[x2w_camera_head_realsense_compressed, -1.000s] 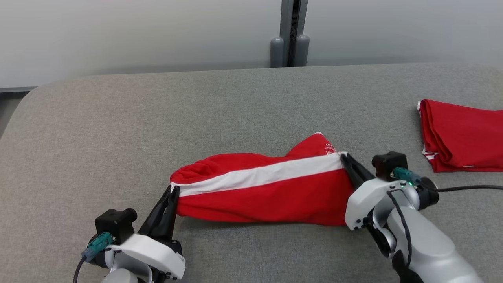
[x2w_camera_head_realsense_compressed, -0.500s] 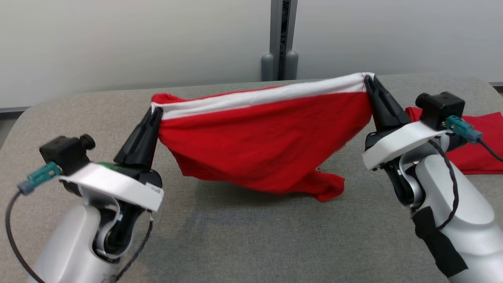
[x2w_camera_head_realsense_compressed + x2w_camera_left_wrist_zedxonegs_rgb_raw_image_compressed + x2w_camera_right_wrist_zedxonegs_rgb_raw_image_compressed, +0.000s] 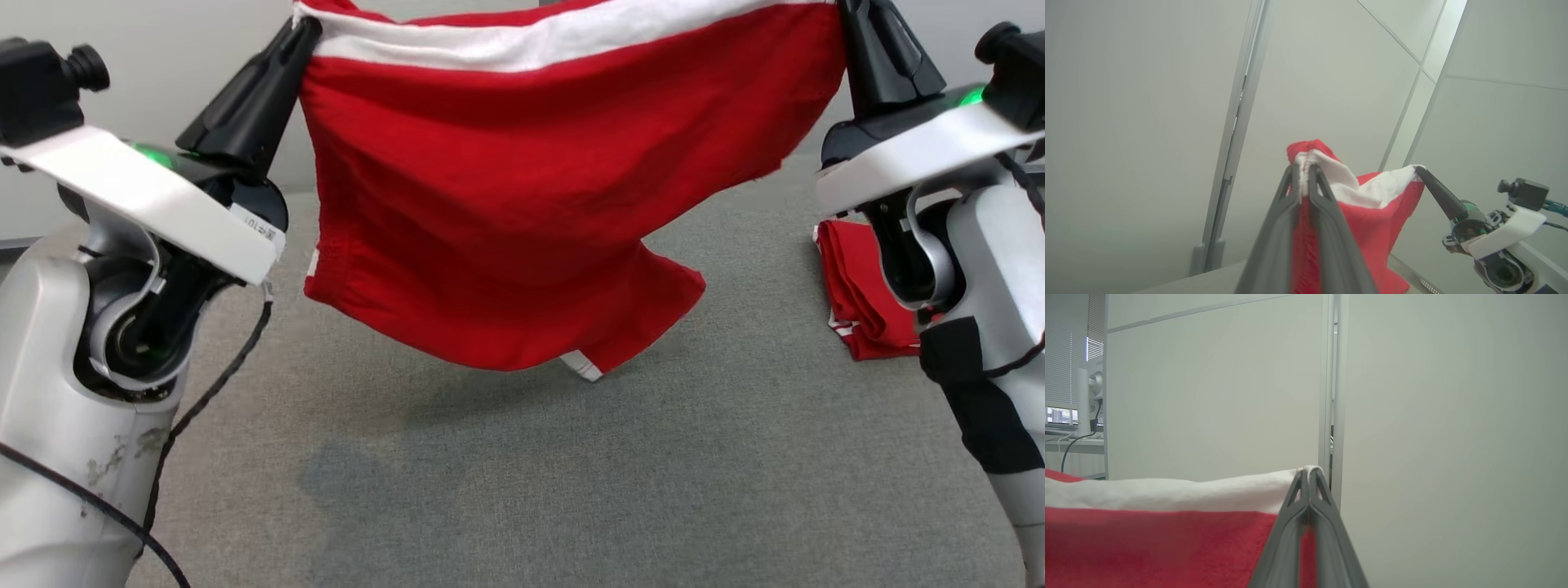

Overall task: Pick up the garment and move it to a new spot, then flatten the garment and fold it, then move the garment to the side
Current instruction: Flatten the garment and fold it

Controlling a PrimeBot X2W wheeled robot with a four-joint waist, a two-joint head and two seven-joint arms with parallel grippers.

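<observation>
L gripper (image 3: 300, 31) is pinched tight on the left top corner of the red shorts (image 3: 522, 188). They hang in the air (white stripe on top) btw both grippers, over the gray table (image 3: 571, 474). R gripper (image 3: 851, 15) pinches the right top corner. A folded red cloth (image 3: 857, 302) lies on the table by the R arm.

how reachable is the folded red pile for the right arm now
Probably not yet: the folded red pile lies close beside it, but the right tool is shut on the hanging garment.
</observation>
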